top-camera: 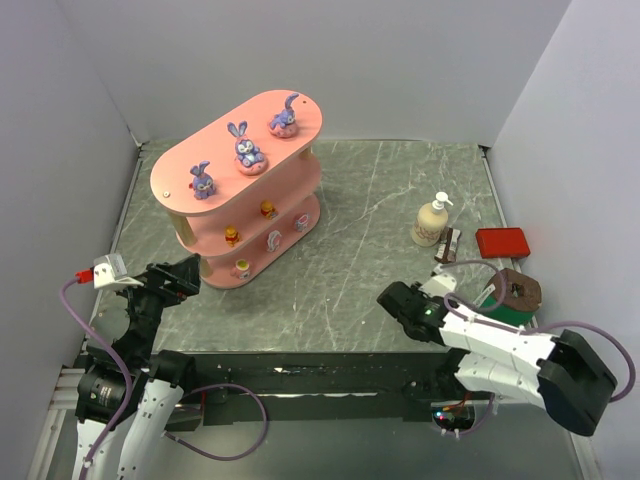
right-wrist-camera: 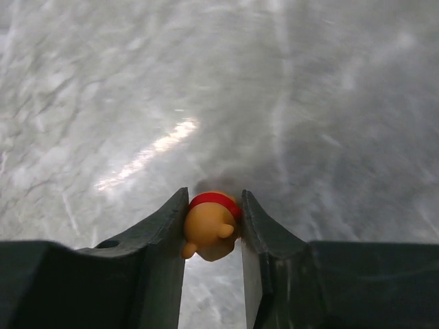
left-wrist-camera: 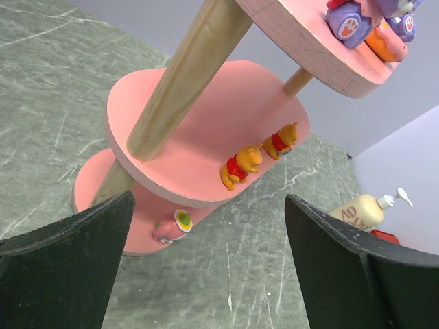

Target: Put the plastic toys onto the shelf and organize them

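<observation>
Left end effector (top-camera: 186,268) spread beside the shelf (top-camera: 215,165); right end effector (top-camera: 391,297), well to its right, pinching an orange toy (right-wrist-camera: 209,233).

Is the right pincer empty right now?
No, the right pincer is shut on a small orange toy with a red band, gripped between both fingers.

Shelf (top-camera: 172,183) far left on table (top-camera: 380,200). Top board: three bunnies (top-camera: 248,147) in a row. Middle: two bears (left-wrist-camera: 241,166). Bottom: apparently three egg toys (top-camera: 273,240). Bottle (top-camera: 431,221) right of shelf, box (top-camera: 501,241) right of bottle. Left gripper (top-camera: 186,270) just before shelf; right gripper (top-camera: 388,298) front right, third bear (right-wrist-camera: 210,223) between its fingers
</observation>
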`<action>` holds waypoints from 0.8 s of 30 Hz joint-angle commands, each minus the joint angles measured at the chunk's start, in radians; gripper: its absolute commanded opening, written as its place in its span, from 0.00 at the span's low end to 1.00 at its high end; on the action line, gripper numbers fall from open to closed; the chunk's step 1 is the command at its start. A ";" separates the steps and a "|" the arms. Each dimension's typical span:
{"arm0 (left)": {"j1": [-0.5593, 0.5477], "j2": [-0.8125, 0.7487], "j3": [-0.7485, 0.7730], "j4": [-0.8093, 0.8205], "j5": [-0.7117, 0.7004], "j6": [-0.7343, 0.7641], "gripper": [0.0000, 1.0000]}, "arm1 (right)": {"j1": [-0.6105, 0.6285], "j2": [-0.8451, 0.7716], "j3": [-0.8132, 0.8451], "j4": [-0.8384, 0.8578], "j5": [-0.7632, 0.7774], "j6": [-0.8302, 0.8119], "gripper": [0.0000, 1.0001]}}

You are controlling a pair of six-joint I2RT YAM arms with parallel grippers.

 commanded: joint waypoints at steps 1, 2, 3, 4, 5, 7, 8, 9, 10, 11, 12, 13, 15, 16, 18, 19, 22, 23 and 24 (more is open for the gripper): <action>0.007 0.003 0.018 0.030 0.013 0.010 0.96 | 0.009 0.085 0.061 0.266 -0.089 -0.243 0.00; 0.007 0.003 0.018 0.030 0.013 0.010 0.96 | 0.015 0.133 0.104 0.283 -0.098 -0.309 0.00; 0.007 0.005 0.018 0.029 0.012 0.010 0.96 | 0.024 0.164 0.130 0.291 -0.106 -0.328 0.00; 0.007 0.005 0.018 0.029 0.010 0.008 0.96 | 0.044 0.198 0.161 0.300 -0.115 -0.348 0.00; 0.007 0.005 0.018 0.027 0.009 0.008 0.96 | 0.061 0.270 0.225 0.304 -0.115 -0.382 0.00; 0.007 0.005 0.018 0.029 0.009 0.008 0.96 | 0.111 0.347 0.299 0.315 -0.127 -0.449 0.00; 0.007 0.005 0.019 0.027 0.004 0.008 0.96 | 0.125 0.431 0.383 0.309 -0.132 -0.468 0.00; 0.007 0.006 0.019 0.026 0.006 0.007 0.96 | 0.140 0.471 0.425 0.304 -0.137 -0.485 0.00; 0.007 0.006 0.018 0.027 0.006 0.007 0.96 | 0.171 0.509 0.463 0.312 -0.143 -0.527 0.00; 0.007 0.009 0.019 0.026 0.003 0.007 0.96 | 0.180 0.574 0.523 0.318 -0.158 -0.544 0.00; 0.007 0.008 0.019 0.026 0.003 0.007 0.97 | 0.190 0.603 0.549 0.324 -0.175 -0.560 0.00; 0.007 0.006 0.019 0.024 0.004 0.007 0.96 | 0.193 0.629 0.571 0.332 -0.193 -0.595 0.00; 0.007 0.008 0.019 0.026 0.001 0.005 0.96 | 0.197 0.684 0.611 0.366 -0.244 -0.618 0.00; 0.007 0.009 0.018 0.026 0.001 0.003 0.96 | 0.196 0.700 0.620 0.373 -0.262 -0.641 0.00; 0.007 0.008 0.019 0.023 0.000 0.003 0.96 | 0.199 0.741 0.644 0.386 -0.295 -0.658 0.00; 0.007 0.009 0.019 0.024 0.000 0.003 0.96 | 0.200 0.757 0.654 0.377 -0.299 -0.666 0.00; 0.007 0.011 0.019 0.024 -0.002 0.003 0.96 | 0.207 0.793 0.674 0.360 -0.296 -0.658 0.00; 0.009 0.011 0.019 0.024 -0.002 0.003 0.96 | 0.208 0.800 0.672 0.361 -0.298 -0.658 0.00; 0.009 0.011 0.019 0.026 -0.002 0.003 0.96 | 0.210 0.801 0.672 0.358 -0.296 -0.658 0.00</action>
